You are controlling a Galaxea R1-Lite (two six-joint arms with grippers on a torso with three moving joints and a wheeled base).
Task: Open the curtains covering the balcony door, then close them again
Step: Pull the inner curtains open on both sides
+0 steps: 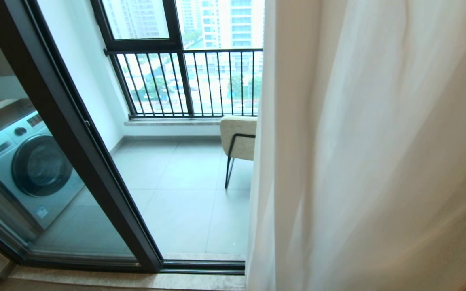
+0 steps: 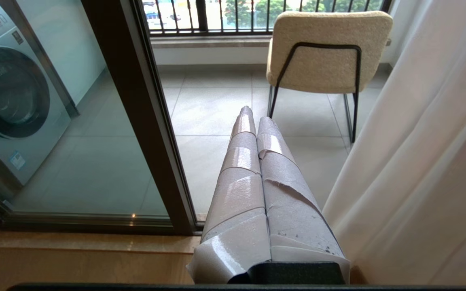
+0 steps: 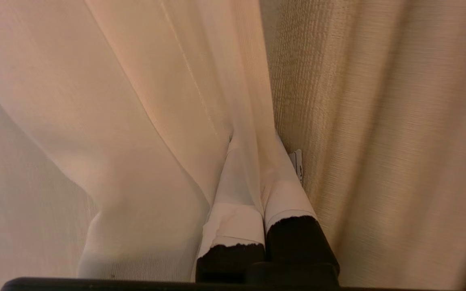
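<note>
The sheer white curtains [image 1: 362, 161] hang in folds over the right half of the head view, leaving the opening on the left uncovered. The balcony door [image 1: 75, 133] shows as a dark frame with a glass panel to its left. In the right wrist view my right gripper [image 3: 257, 145] is shut, with the curtains [image 3: 136, 101] draped over its taped fingers and a fold pinched between them. My left gripper [image 2: 253, 115] is shut on nothing and points at the balcony floor, beside the curtains [image 2: 419, 161]. Neither arm shows in the head view.
A thick beige drape [image 3: 378, 121] hangs right against my right gripper. On the balcony stand a cream chair [image 1: 239, 137] with black legs, a washing machine [image 1: 26, 165] behind the glass, and a black-barred railing [image 1: 192, 81]. A stone threshold [image 1: 115, 281] runs along the door track.
</note>
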